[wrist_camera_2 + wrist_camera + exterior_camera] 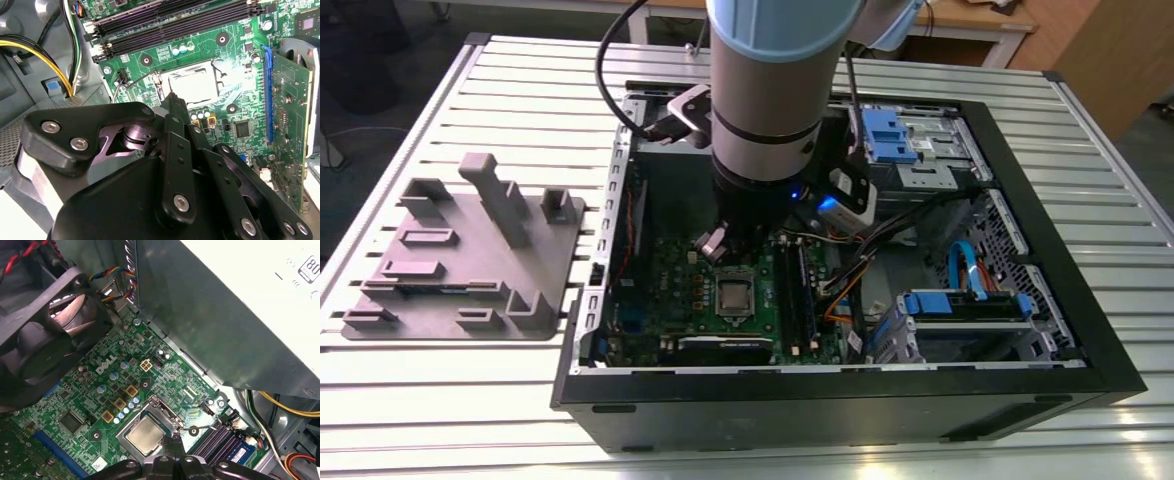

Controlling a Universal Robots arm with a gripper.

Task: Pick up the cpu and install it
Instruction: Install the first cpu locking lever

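The cpu (pixel 734 293) lies flat in the dark socket frame on the green motherboard (pixel 670 290), its silvery top showing in both wrist views (pixel 195 84) (pixel 144 434). My gripper (pixel 171 98) hangs inside the open computer case just above the socket's edge, beside the cpu and not touching it. Its black fingers (pixel 175 456) come together to a narrow tip with nothing between them. A thin metal socket lever (pixel 194 429) lies next to the frame.
A grey plastic fixture (pixel 454 250) lies on the slatted table at the exterior view's left. Inside the case (pixel 854 400) are a black fan (pixel 40 340), memory slots (pixel 170 20), an upright card (pixel 290 125), the metal power supply box (pixel 240 305) and loose cables (pixel 30 50).
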